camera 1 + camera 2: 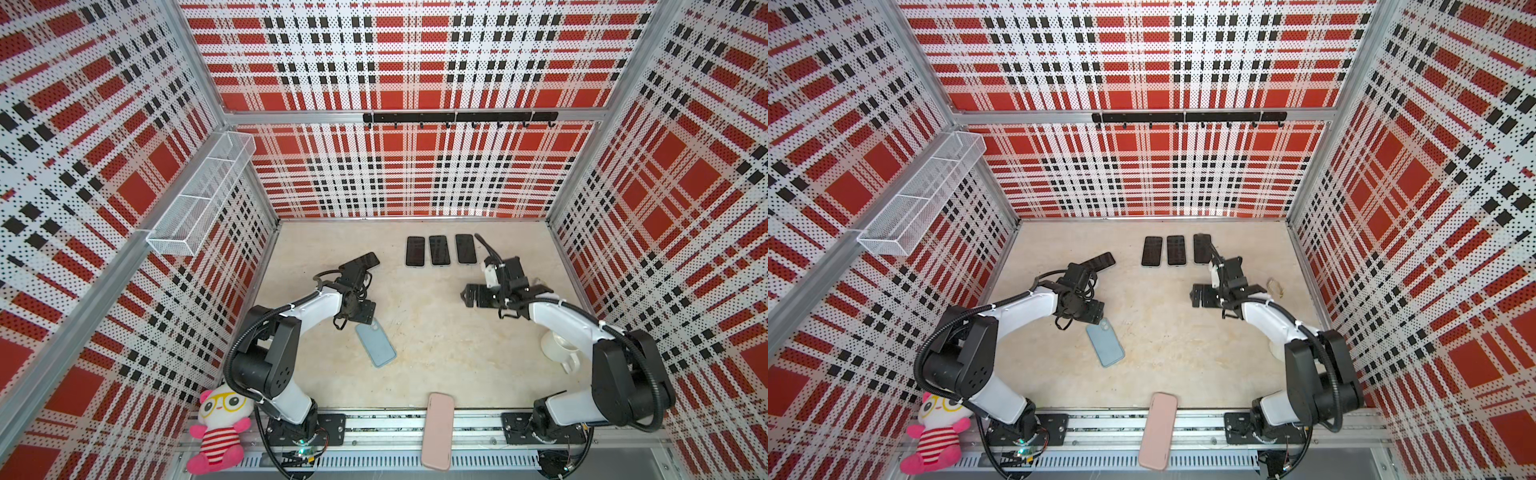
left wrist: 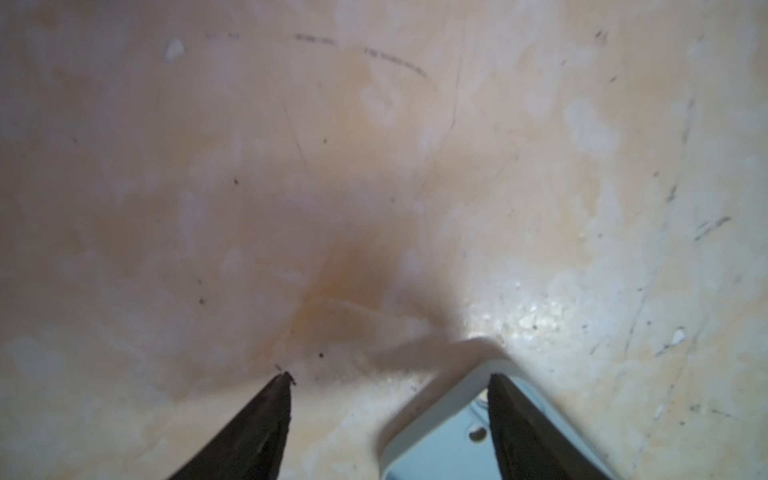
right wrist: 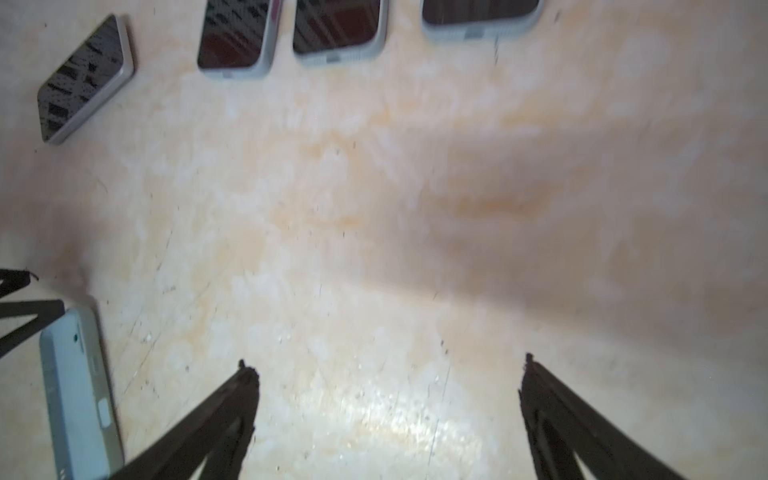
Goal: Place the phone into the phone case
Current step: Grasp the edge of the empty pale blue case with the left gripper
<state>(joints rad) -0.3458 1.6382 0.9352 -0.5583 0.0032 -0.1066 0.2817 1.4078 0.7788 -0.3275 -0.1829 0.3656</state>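
Off-table at 8 o'clock: plush toy, sat by the left arm's base.

Then left gripper, pointed down over the far end of the blue phone case. Fingertips hidden under the gripper's own body in both top views. Left wrist view: jaws apart, one finger over bare table, the other crossing the case's corner. Contact with the case not resolvable, frame soft.

Case flat on the table near 8 o'clock of centre, long axis 11-to-5. Pale blue, rounded corners, lighter raised rim, small round hole near the corner. Mostly cut off in the left wrist view.

At 10 o'clock: loose phone, dark screen up, silver edge, lying 2-to-8. Near end hidden behind the left wrist in both top views, fully visible only in the right wrist view.

At 12 o'clock: three more phones in a row, screens up, pale rims. Far ends cut off in the right wrist view.

At 6 o'clock: pink case, overhanging the front edge onto the rail.

At 2 o'clock: right gripper, jaws wide apart, only bare table between them.

At 4 o'clock: white cup, half hidden by the right arm.
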